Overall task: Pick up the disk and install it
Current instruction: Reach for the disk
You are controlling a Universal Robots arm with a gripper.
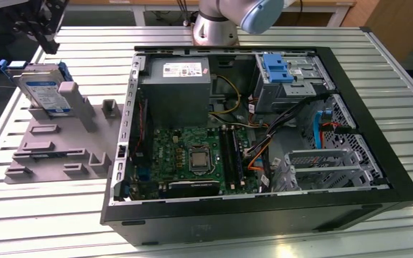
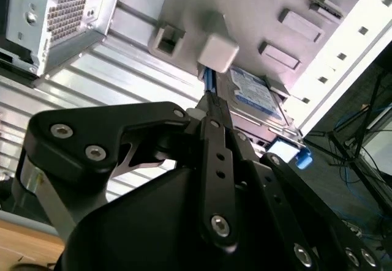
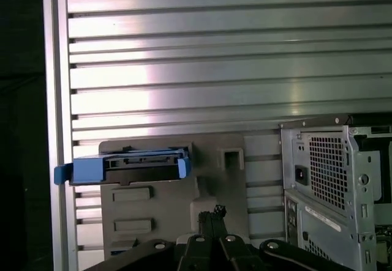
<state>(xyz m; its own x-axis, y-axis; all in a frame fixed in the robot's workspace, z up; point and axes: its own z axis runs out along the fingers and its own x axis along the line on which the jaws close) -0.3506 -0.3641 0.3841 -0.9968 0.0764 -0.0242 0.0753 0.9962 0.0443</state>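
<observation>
Gripper (image 1: 47, 43) of a robot arm hangs above the far corner of a slatted metal table (image 1: 49, 215) on the exterior view's left. Its black fingertips (image 3: 212, 213) are pressed together in the first wrist view, with nothing between them. The second wrist view looks along the same dark fingers (image 2: 211, 109) toward the work below.

Just beneath the gripper, and clear of it, the disk (image 1: 41, 88) stands on edge in a grey fixture plate (image 1: 56, 145). It leans against a pale upright post (image 1: 71, 102), with its white-and-blue label facing the open side. In the first wrist view the disk (image 3: 131, 166) shows edge-on, its blue rails jutting past the plate (image 3: 153, 204). In the second wrist view its label (image 2: 254, 93) lies just beyond the fingertips, against the plate (image 2: 245, 14).

Beside the fixture, on the exterior view's right, an open black computer case (image 1: 264, 220) lies on its side on the table. Inside are a grey power supply (image 1: 174, 86) with a small white sticker, a green motherboard (image 1: 192, 156) and a bare blue bracket (image 1: 275, 67) at the drive bays. The case's perforated rear panel (image 3: 331, 173) appears in both wrist views (image 2: 55, 14). The arm's base (image 1: 221, 21) rises at the table's far edge behind the case.
</observation>
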